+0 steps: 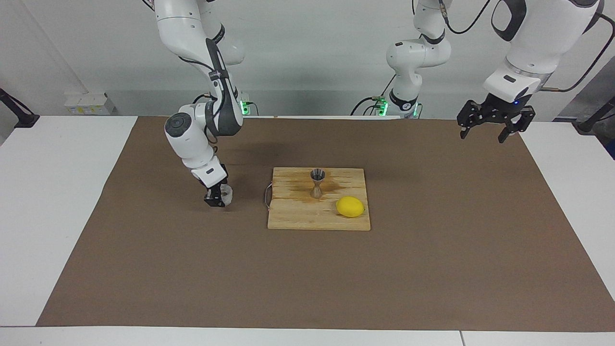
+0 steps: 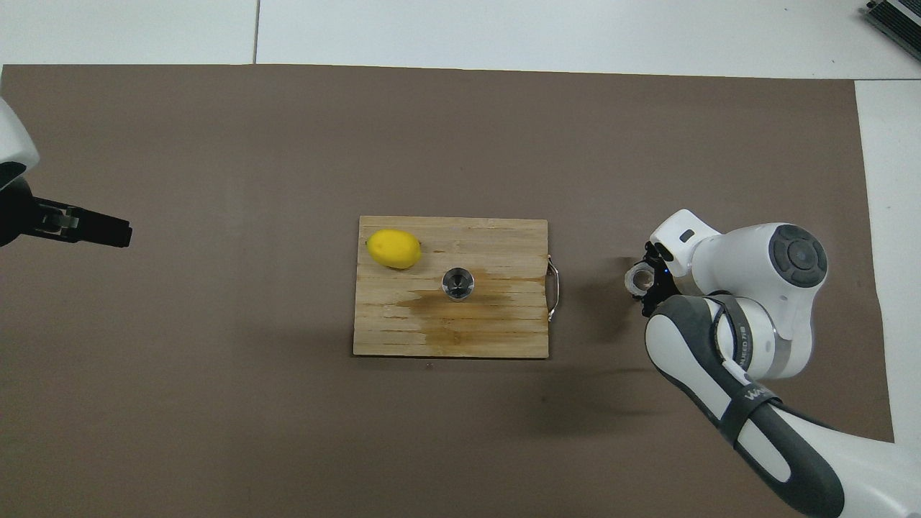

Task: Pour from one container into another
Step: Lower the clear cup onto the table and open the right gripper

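Observation:
The small clear cup stands upright low at the brown mat, beside the handle end of the wooden board toward the right arm's end of the table. My right gripper reaches down to the cup, right against it. The steel hourglass jigger stands upright on the board, where a wet stain spreads around its foot. My left gripper waits open, raised over the mat's edge at the left arm's end.
A yellow lemon lies on the board, farther from the robots than the jigger. The board's metal handle faces the cup. The brown mat covers most of the white table.

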